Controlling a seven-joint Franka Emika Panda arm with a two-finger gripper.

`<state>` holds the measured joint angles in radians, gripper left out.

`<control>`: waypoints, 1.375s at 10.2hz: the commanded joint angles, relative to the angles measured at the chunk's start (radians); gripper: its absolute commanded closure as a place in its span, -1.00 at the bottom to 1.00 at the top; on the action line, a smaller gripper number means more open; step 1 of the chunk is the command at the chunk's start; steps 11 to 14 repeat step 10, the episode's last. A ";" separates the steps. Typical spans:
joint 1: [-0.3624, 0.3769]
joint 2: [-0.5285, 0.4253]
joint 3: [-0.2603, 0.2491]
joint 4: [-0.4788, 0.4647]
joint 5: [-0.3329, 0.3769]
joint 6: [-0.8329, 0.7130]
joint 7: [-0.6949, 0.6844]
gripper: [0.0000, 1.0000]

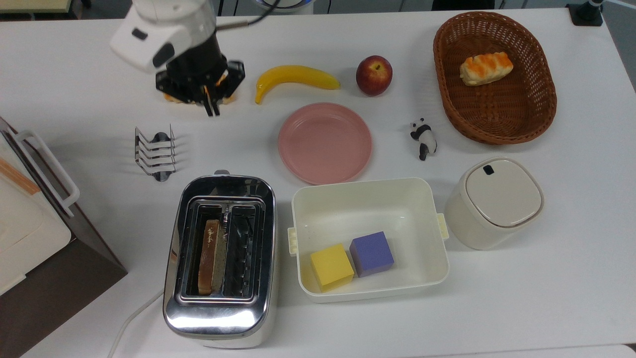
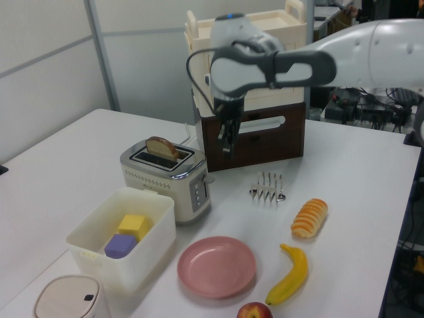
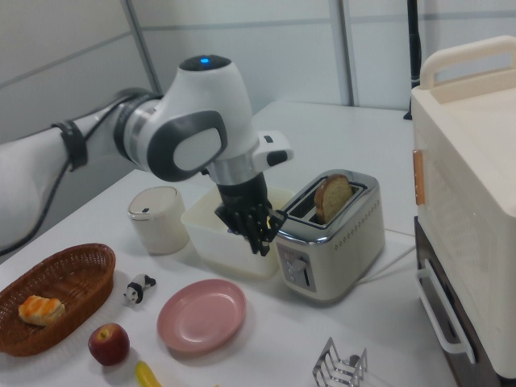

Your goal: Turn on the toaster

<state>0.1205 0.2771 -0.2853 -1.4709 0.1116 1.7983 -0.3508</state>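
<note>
- Currently the robot arm's black two-finger gripper [image 1: 212,107] hangs high over the white desk [image 1: 497,308]. Its fingers point down and are drawn together on nothing.
- It sits well apart from the shiny chrome two-slot toaster [image 1: 218,313] with rounded corners. In the top view it lies beyond the small wire toast rack [image 1: 155,151], towards the top of the frame.
- The toaster stands near the top view's lower left, just beside the cream rectangular plastic tub [image 1: 367,183]. Its white cord [image 1: 131,318] trails off towards the desk edge.
- A brown slice of bread [image 1: 208,256] stands in the slot on the top view's left. In the left and right views it pokes up above the chrome top, so the carriage looks raised and the toaster, by my judgement, is not running.
- The small lever knob [image 1: 221,172] juts from the end face nearest the toast rack. That end is turned towards the arm, which leaves the lever open to a downward push from above.
- Closed fingers suit that job: together they make one blunt tip for pressing rather than grasping.
- The large white-and-brown boxy appliance [image 1: 30,223] with a white handle stands clear on the top view's left edge, and it does not block a descent.
- The next move would call for travelling back over the lever end, coming down beside the chrome wall, and pressing until the carriage latches. The knob is small, so a slight sideways miss could skid off the metal.
</note>
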 commanded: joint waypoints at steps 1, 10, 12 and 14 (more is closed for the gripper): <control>0.014 -0.065 0.014 -0.026 -0.004 -0.077 0.101 -1.00; 0.033 -0.131 0.087 -0.034 -0.141 -0.207 0.418 -1.00; 0.033 -0.131 0.087 -0.034 -0.141 -0.207 0.418 -1.00; 0.033 -0.131 0.087 -0.034 -0.141 -0.207 0.418 -1.00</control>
